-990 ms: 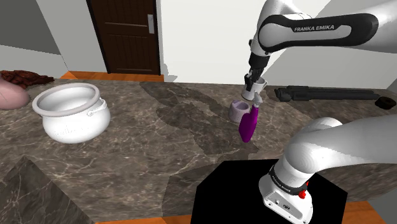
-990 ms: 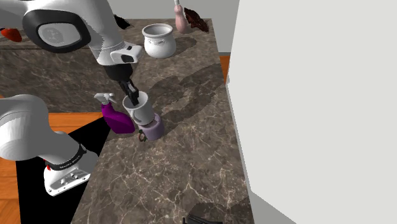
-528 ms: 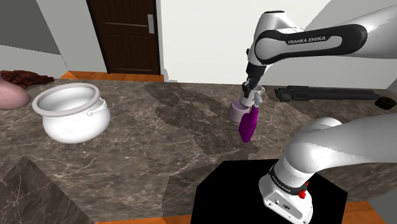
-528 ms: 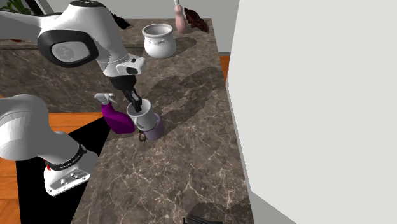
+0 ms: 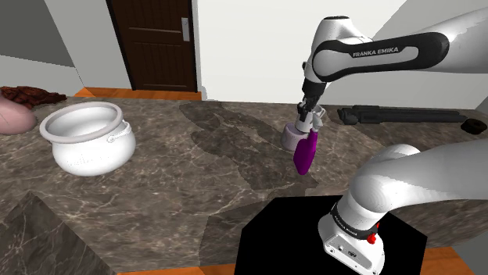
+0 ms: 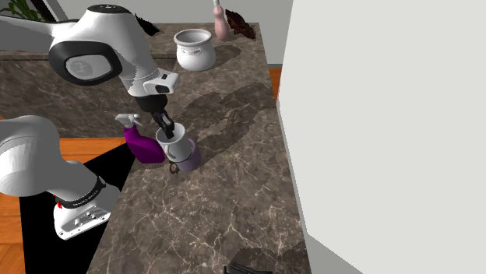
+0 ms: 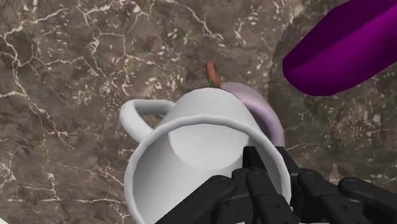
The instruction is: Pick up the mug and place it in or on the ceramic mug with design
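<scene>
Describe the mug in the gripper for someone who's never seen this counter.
On the dark marble counter, find the purple spray bottle. Beside it the gripper pinches the white mug by its rim, over a lilac mug. It is plain white, its neighbours purple.

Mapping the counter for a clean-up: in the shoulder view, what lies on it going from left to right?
In order: pink object at the left edge → white pot → lavender mug → long black object → small black object.
</scene>
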### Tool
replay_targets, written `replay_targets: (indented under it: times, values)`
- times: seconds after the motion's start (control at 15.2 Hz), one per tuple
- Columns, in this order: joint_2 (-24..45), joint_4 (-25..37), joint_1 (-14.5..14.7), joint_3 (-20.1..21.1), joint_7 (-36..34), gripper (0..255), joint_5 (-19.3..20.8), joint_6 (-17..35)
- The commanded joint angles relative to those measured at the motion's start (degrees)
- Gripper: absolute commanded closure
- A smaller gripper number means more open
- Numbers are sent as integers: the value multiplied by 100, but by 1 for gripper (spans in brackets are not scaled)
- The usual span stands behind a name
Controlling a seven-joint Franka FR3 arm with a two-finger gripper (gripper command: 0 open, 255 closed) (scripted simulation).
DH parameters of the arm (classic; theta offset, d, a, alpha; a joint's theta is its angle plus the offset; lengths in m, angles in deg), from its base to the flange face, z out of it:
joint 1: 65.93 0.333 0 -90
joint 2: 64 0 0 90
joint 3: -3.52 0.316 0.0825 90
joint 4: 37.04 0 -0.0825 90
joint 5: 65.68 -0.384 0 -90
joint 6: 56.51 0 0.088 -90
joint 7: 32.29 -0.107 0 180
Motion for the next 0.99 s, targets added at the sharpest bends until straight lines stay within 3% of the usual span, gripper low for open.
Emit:
replay_targets:
  times: [0.0, 0.33, 0.59, 0.92]
  values:
    - [1, -4, 0, -1, 0, 0, -1, 0]
    - [4, -3, 1, 0, -1, 0, -2, 2]
    - [-151, 627, 48, 115, 18, 0, -109, -785]
    - [-151, 627, 48, 115, 18, 0, -109, -785]
